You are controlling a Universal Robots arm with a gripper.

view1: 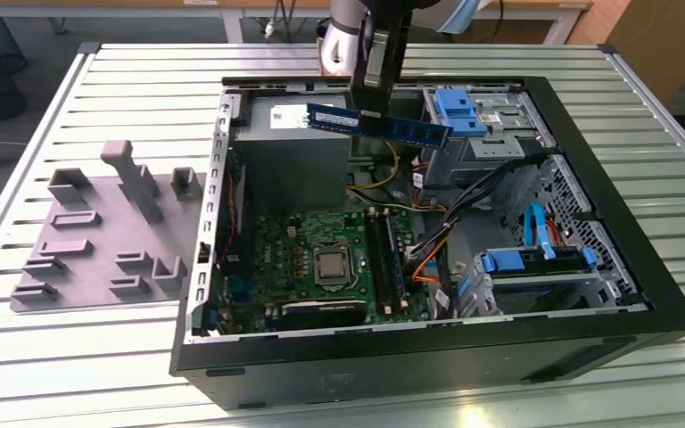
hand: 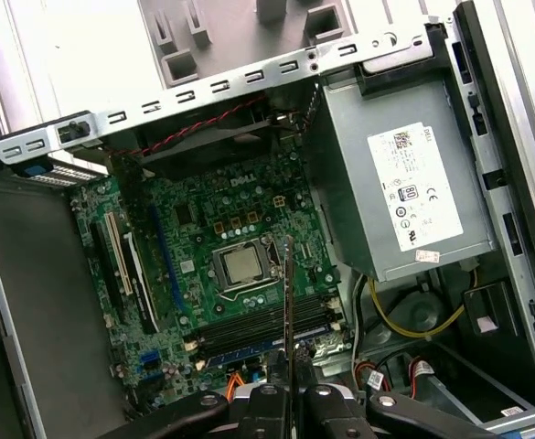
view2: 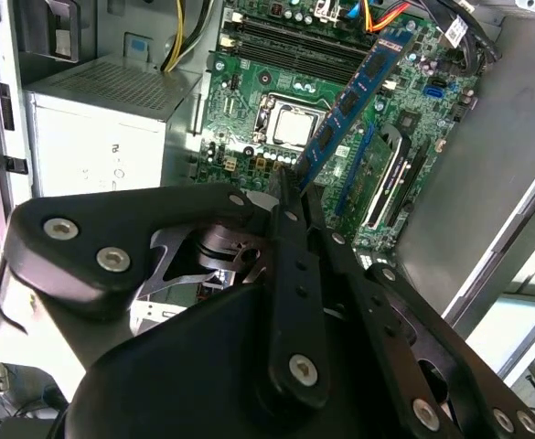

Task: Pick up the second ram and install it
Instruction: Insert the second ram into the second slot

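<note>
The second ram is a long blue-green stick with dark chips and a white sticker. It hangs level above the back of the open computer case, over the power supply's edge. My gripper is shut on it near its middle, coming down from above. In the second wrist view the ram slants away from the gripper over the green motherboard. The first wrist view shows the ram edge-on as a thin line above the long black memory slots, held by the gripper.
A grey power supply fills the case's back corner at the exterior view's left. Blue drive brackets and loose cables crowd the exterior view's right side. The processor sits mid-board. Grey fixture blocks stand on the slatted table.
</note>
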